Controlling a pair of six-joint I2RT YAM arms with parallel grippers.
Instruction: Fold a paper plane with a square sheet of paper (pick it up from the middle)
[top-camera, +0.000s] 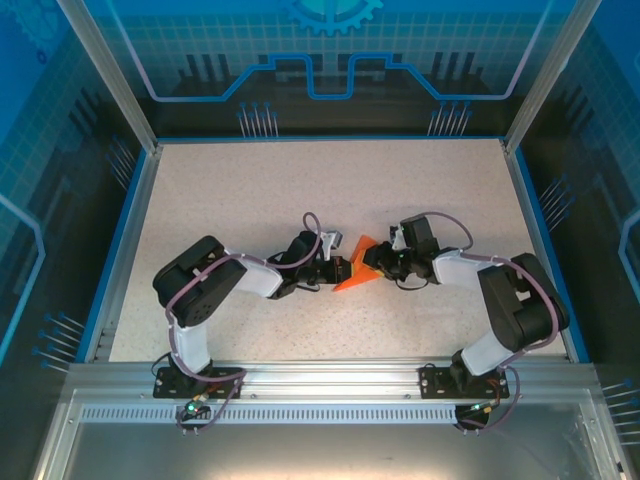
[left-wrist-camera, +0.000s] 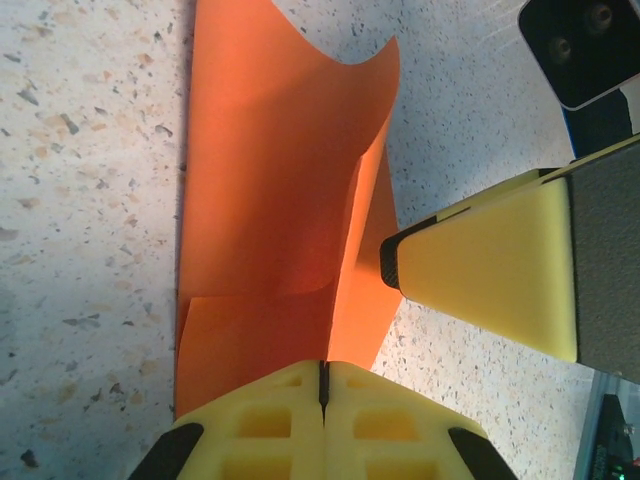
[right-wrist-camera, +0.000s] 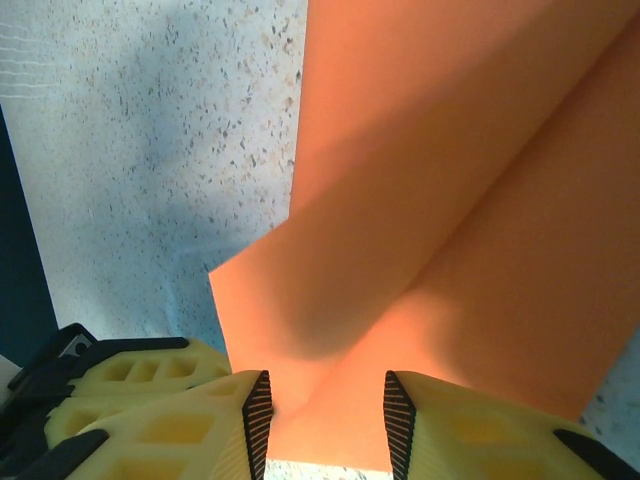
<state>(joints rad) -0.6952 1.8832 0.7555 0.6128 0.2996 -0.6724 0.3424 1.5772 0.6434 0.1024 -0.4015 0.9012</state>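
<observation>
Orange paper (left-wrist-camera: 270, 180) (creased) in left gripper (left-wrist-camera: 322, 372), maybe loose in right gripper (right-wrist-camera: 327, 402)

And here is the speckled off-white tabletop (top-camera: 230, 200) edged by a thin blue rim (top-camera: 330, 139), a slotted aluminium rail (top-camera: 330, 375) across the near side, aluminium posts (top-camera: 110, 70) rising at the corners, and a blue gear graphic (top-camera: 335, 14) on the back panel.

Plain bright orange paper (left-wrist-camera: 270, 180); yellow fingers (left-wrist-camera: 490, 270), black ribbed pads (right-wrist-camera: 258, 420); beige speckled table (top-camera: 250, 190), blue rim (top-camera: 117, 250).
</observation>
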